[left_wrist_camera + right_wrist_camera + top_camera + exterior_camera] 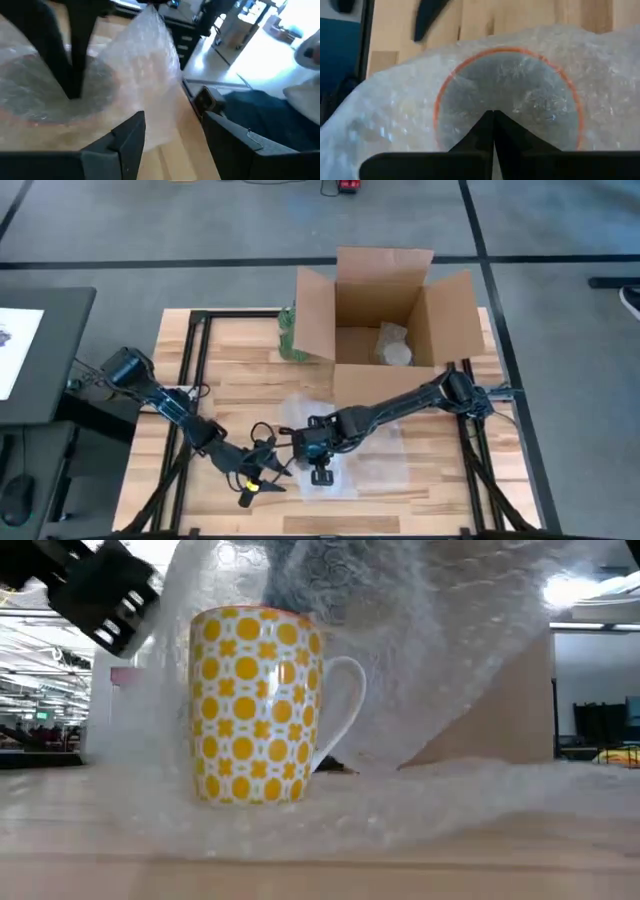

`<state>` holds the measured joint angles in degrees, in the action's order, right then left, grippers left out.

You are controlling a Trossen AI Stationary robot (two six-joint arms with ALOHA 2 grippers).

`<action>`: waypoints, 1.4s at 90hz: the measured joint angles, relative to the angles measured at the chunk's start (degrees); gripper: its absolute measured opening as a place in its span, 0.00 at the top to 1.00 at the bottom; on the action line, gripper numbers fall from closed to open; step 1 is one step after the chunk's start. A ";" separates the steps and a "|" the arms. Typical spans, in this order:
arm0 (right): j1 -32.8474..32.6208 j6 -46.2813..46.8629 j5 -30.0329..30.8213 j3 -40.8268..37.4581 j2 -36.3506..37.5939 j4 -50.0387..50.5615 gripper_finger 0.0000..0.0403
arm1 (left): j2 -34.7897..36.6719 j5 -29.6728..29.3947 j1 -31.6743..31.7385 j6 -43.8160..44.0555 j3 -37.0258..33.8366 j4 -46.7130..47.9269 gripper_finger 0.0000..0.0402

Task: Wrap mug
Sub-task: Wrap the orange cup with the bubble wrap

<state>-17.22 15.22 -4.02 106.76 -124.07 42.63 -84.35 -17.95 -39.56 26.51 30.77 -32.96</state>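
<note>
The step in hand is the covering of the mug (258,705): a sheet of bubble wrap (375,465) lies on the wooden table (230,380), and one part of it is drawn up and over the mug's open mouth. The mug itself, white with a yellow flower pattern and an orange rim rather than any blue mark, stands upright on the wrap near the table's front edge, handle out to one side in the low view.

The right gripper (493,131) hangs directly above the mug, its fingers closed together, pinching the wrap over the rim; through the film the orange ring of the mouth shows just beyond the fingertips. The left gripper (172,137) sits just beside the mug at about the height of its rim, on the left-hand side in the high view, fingers spread wide, with an edge of the wrap lying between or just past them; it is probably not gripping the film, though the view is too close to be sure.

Next, judging from this, the loose edge by the left gripper wants gathering and folding around the mug's side, while the right holds the top flap down. An open cardboard box (385,310) waits at the table's far side.
</note>
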 joint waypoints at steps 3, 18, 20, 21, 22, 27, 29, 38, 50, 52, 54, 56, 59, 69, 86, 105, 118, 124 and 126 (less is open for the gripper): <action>-0.22 0.33 -0.03 0.00 0.00 -0.13 1.00 | 1.35 -1.11 -0.49 0.70 0.23 3.25 0.55; -1.16 1.22 -0.34 2.17 0.02 0.29 1.00 | 7.61 -6.36 -1.82 2.58 1.11 13.88 0.55; -1.22 1.24 -0.39 2.49 0.05 0.07 1.00 | 8.41 -6.69 -1.93 2.86 1.11 14.89 0.55; -1.21 1.26 -0.42 2.65 0.07 0.02 1.00 | 8.84 -6.94 -1.99 3.01 1.11 15.56 0.55; -1.23 1.27 -0.42 2.83 0.07 0.02 1.00 | 9.23 -7.21 -2.04 3.16 1.11 16.17 0.55; -1.46 1.34 -0.38 3.64 0.07 0.24 1.00 | 10.85 -8.37 -2.31 3.81 1.11 18.38 0.55; -1.63 1.34 -0.22 4.00 0.06 0.36 1.00 | 11.40 -8.94 -2.39 4.12 1.11 19.24 0.55; -1.98 1.28 2.39 6.12 0.04 0.42 1.00 | 13.54 -9.97 -2.79 4.85 1.11 23.21 0.55; -2.32 1.18 5.29 10.23 0.04 2.03 1.00 | 14.22 -11.71 -2.92 6.57 1.11 27.28 0.55; -2.35 1.20 6.00 10.99 0.04 2.63 1.00 | 14.22 -12.20 -2.92 6.95 1.11 28.22 0.55; -2.35 1.23 6.62 11.70 0.04 3.14 1.00 | 14.23 -12.69 -2.92 7.38 1.11 29.19 0.55; -2.28 1.34 7.01 12.35 0.05 3.55 1.00 | 14.13 -13.52 -2.92 7.87 1.11 30.11 0.55; -2.26 1.60 7.24 12.92 0.16 3.65 1.00 | 13.78 -14.83 -2.82 8.59 1.11 31.24 0.55; -1.92 2.74 7.23 13.00 0.14 3.75 1.00 | 11.53 -18.84 -1.40 10.17 1.11 33.30 0.55; -1.76 4.11 6.97 12.86 -4.18 7.05 1.00 | 7.07 -19.25 0.81 10.14 1.09 31.71 0.55; -1.55 5.32 6.75 13.01 -7.51 10.72 1.00 | 3.75 -18.58 1.06 9.79 1.11 27.39 0.55; -0.84 5.32 5.86 13.07 -9.00 10.57 1.00 | 3.64 -18.28 1.06 8.24 1.11 25.44 0.55; -0.29 5.30 4.61 13.11 -9.75 10.34 1.00 | 3.75 -18.25 1.06 7.77 1.11 25.54 0.55; -0.13 5.28 4.09 13.13 -9.93 10.39 1.00 | 3.75 -18.27 1.06 7.75 1.11 25.53 0.55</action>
<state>-17.35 20.49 0.07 119.89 -134.00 53.02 -80.60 -36.22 -38.50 34.26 31.88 -7.44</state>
